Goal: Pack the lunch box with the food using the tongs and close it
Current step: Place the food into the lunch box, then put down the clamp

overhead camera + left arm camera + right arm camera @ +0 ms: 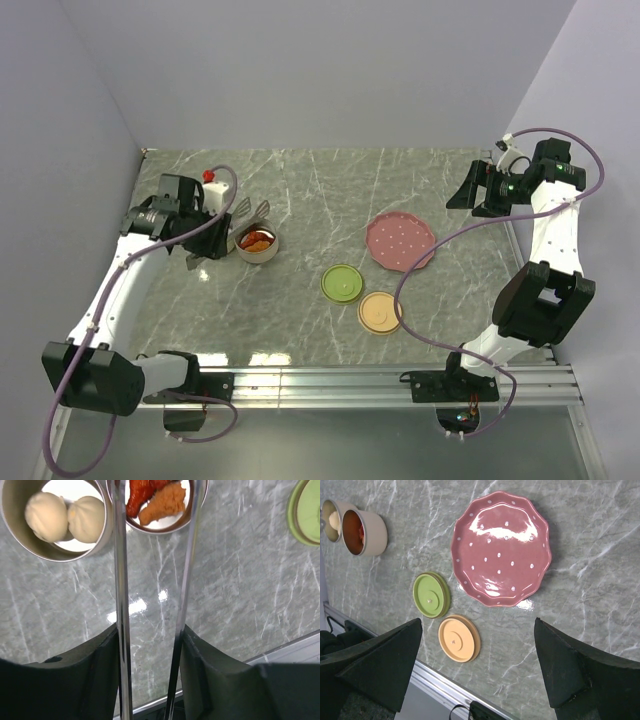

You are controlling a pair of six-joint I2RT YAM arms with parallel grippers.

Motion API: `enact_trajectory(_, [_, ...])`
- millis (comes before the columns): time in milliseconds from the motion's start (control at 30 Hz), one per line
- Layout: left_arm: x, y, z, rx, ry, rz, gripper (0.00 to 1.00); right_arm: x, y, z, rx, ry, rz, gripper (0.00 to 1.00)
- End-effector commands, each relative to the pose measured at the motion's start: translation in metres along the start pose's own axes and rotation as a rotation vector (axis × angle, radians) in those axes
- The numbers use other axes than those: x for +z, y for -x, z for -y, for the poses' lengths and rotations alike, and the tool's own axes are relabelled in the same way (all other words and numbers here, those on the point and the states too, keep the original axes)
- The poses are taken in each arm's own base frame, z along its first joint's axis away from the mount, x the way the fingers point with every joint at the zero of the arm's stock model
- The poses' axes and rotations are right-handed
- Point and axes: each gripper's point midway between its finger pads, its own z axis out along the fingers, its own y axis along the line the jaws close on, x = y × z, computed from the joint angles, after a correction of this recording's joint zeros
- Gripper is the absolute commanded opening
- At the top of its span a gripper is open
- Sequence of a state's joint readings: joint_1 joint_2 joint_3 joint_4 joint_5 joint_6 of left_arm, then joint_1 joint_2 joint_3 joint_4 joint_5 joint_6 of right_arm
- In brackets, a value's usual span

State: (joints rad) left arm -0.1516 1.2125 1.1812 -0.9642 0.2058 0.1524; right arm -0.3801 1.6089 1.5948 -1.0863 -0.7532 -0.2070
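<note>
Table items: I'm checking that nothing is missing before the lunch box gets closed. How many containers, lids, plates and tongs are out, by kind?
Containers: 2
Lids: 2, green and orange
Pink dotted plate: 1
Tongs: 1
Total: 6

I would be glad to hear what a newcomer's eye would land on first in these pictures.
Probably the pink dotted plate, bare at the middle-right of the table, with a green lid and an orange lid on its near side. Then the silver tongs in the left gripper, pointing at two round tins at the left: one holds two pale buns, one red-orange chunks.
</note>
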Motion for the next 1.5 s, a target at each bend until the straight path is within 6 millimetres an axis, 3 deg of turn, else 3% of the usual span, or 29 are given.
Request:
enact_trajectory(0, [-0.018,0.021,0.002,0.014,-0.006,0.066,0.49,-0.008,0.008,-0.006,-0.035,0.010,0.030,1.00])
enact_trajectory(100, [-0.021,0.033,0.008,0.053,-0.050,0.095,0.48,-0.008,0.008,-0.007,-0.037,0.012,0.029,1.00])
enact_trajectory(233, [-0.025,0.068,0.022,0.146,-0.126,0.162,0.48,-0.009,0.007,-0.009,-0.040,0.014,0.027,1.00])
enact_trajectory(333, [-0.013,0.091,0.044,0.239,-0.195,0.185,0.48,-0.012,0.007,-0.008,-0.049,0.003,0.029,1.00])
enact_trajectory(467, [0.025,0.107,0.096,0.462,-0.264,0.180,0.49,-0.015,0.005,-0.008,-0.057,-0.008,0.024,1.00])
enact_trajectory(533, [0.035,0.122,0.112,0.548,-0.282,0.202,0.49,-0.016,0.004,-0.006,-0.056,-0.017,0.021,1.00])
enact_trajectory(567, [0.057,0.119,0.125,0.588,-0.319,0.152,0.49,-0.017,0.004,-0.007,-0.059,-0.021,0.023,1.00])
enact_trajectory(600, [0.064,0.118,0.133,0.642,-0.353,0.121,0.47,-0.016,0.003,-0.006,-0.059,-0.024,0.023,1.00])
enact_trajectory(633, [0.061,0.142,0.141,0.665,-0.356,0.169,0.47,-0.017,0.004,-0.005,-0.057,-0.026,0.024,1.00])
enact_trajectory(667, [0.085,0.143,0.150,0.675,-0.381,0.128,0.46,-0.018,0.004,-0.005,-0.057,-0.030,0.028,1.00])
enact_trajectory(700, [0.081,0.161,0.160,0.719,-0.411,0.173,0.46,-0.019,0.003,-0.005,-0.057,-0.033,0.027,1.00])
enact_trajectory(733, [0.089,0.165,0.163,0.741,-0.415,0.169,0.46,-0.020,0.003,-0.005,-0.061,-0.036,0.029,1.00])
enact_trajectory(767, [0.111,0.161,0.173,0.772,-0.431,0.134,0.47,-0.020,0.002,-0.004,-0.060,-0.040,0.026,1.00])
enact_trajectory(833, [0.125,0.170,0.179,0.864,-0.396,0.137,0.47,-0.021,0.001,-0.003,-0.062,-0.051,0.023,1.00])
enact_trajectory(867, [0.143,0.161,0.188,0.909,-0.398,0.099,0.47,-0.022,0.001,-0.001,-0.065,-0.055,0.023,1.00])
enact_trajectory(967, [0.164,0.156,0.200,1.006,-0.401,0.088,0.48,-0.025,-0.002,0.002,-0.063,-0.069,0.022,1.00])
enact_trajectory(1167, [0.204,0.144,0.209,1.028,-0.414,0.072,0.51,-0.024,-0.007,0.009,-0.060,-0.085,0.008,1.00])
enact_trajectory(1467, [0.235,0.134,0.214,1.063,-0.432,0.067,0.59,-0.027,-0.010,0.008,-0.076,-0.094,-0.002,1.00])
